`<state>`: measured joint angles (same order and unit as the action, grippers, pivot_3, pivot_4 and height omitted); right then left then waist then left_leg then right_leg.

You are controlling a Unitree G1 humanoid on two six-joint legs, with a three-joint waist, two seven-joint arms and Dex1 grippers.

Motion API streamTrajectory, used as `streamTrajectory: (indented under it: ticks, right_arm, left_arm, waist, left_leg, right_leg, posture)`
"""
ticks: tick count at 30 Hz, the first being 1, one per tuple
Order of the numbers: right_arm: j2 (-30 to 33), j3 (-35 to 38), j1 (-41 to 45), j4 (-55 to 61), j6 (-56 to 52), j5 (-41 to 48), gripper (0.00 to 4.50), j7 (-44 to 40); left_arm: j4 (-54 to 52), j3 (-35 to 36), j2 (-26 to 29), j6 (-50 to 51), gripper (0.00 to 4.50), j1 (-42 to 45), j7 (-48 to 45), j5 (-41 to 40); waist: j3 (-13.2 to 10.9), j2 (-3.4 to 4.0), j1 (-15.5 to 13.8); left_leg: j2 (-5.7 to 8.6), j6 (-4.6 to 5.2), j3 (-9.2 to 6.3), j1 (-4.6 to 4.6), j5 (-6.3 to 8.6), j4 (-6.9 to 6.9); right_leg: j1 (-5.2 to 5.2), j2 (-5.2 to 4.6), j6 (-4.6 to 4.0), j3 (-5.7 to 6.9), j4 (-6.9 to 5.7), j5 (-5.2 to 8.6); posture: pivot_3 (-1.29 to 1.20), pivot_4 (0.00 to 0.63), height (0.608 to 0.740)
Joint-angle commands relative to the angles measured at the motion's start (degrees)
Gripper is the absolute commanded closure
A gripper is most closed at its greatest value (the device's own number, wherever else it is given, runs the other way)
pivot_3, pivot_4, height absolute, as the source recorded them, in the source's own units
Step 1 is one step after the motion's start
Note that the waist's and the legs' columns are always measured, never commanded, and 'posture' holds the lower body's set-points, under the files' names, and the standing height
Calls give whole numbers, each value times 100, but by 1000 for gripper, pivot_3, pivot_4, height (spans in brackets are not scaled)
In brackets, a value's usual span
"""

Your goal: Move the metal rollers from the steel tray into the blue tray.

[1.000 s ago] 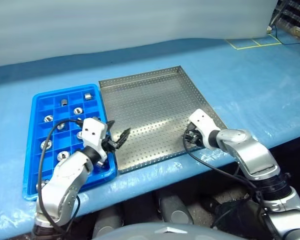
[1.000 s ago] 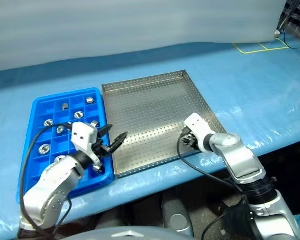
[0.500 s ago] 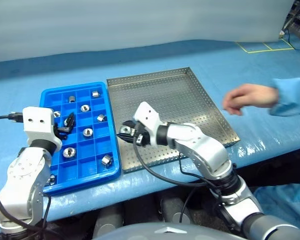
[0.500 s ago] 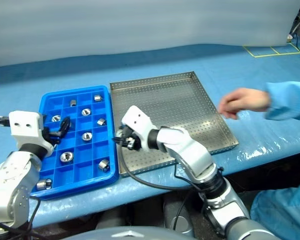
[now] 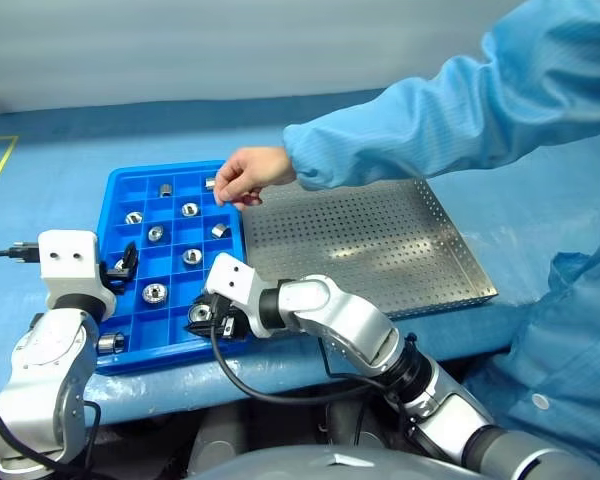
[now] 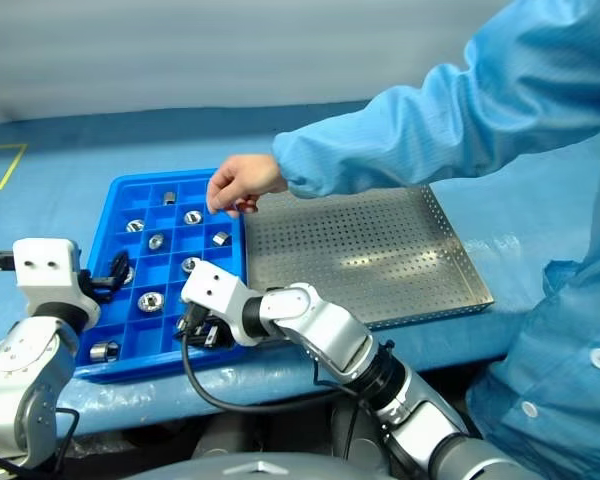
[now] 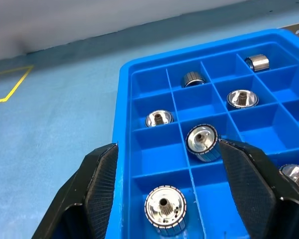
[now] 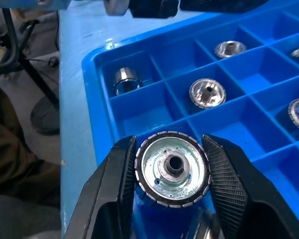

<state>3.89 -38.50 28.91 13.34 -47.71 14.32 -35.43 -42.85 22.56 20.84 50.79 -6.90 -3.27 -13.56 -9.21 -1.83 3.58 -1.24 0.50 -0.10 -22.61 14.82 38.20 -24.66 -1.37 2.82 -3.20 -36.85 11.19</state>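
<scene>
The blue tray (image 5: 138, 327) lies left of the steel tray (image 5: 380, 250), and several metal rollers (image 5: 154, 293) sit in its square compartments. My right gripper (image 8: 172, 169) is shut on one roller (image 8: 172, 164), flanged face toward the camera. It hangs just above the blue tray's near compartments, seen in the head view at the right gripper (image 5: 205, 315). My left gripper (image 7: 169, 164) is open and holds nothing, over the blue tray's left edge (image 5: 125, 268). A roller (image 7: 165, 209) lies in the compartment below it.
A person in a light blue sleeve (image 5: 430, 110) reaches across the steel tray. Their hand (image 5: 245, 175) is pinched over the blue tray's far right corner. Blue cloth covers the table (image 5: 60, 160). The table's front edge runs close below both trays.
My right gripper has carried the roller left from the steel tray's near right corner to over the blue tray. The left gripper swung left. A person's arm has reached in.
</scene>
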Motion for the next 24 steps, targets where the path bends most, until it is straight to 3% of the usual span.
streamTrajectory:
  ticks: [1, 3, 11, 17, 24]
  right_arm:
    - [-247, 1, 61, -258, 343, -44, 2704, -14]
    - [-309, 4, 78, -469, 433, -105, 2704, 1]
    - [-373, 62, 18, -393, 634, -158, 171, -16]
    - [-192, 473, 0, 64, 563, -80, 171, 75]
    - [1015, 1306, -453, 1199, 79, -48, 171, 117]
  left_arm:
    - [-218, 24, -8, -1, 1022, 61, 24, 54]
    - [-203, 5, -1, 3, 1022, 74, 12, 56]
    - [-156, -52, 9, 19, 1022, 80, -11, 71]
    - [-152, -134, 100, 20, 1022, 28, -225, -18]
    - [-167, -338, 350, -74, 1022, -127, -707, -110]
  waist:
    - [1, -1, -8]
    - [1, -1, -5]
    - [1, -1, -10]
    - [1, -1, -10]
    - [1, -2, -22]
  left_leg:
    - [0, -1, -3, 0, -1, 0]
    - [2, -1, -5, 1, 0, -1]
    - [2, -3, -13, -2, 0, -2]
    - [2, -5, -15, -2, -1, -2]
    - [3, -5, -16, -6, 0, -2]
  right_leg:
    - [1, 0, -1, 3, 0, 0]
    - [2, 2, -4, 9, -1, 1]
    - [2, 0, -4, 16, -1, 1]
    - [3, 0, -6, 19, -1, 2]
    - [5, -10, -10, 19, 2, 5]
  posture:
    - [-2, 150, 740]
    - [1, 150, 740]
    - [-8, 150, 740]
    - [-15, 150, 740]
    - [-48, 150, 740]
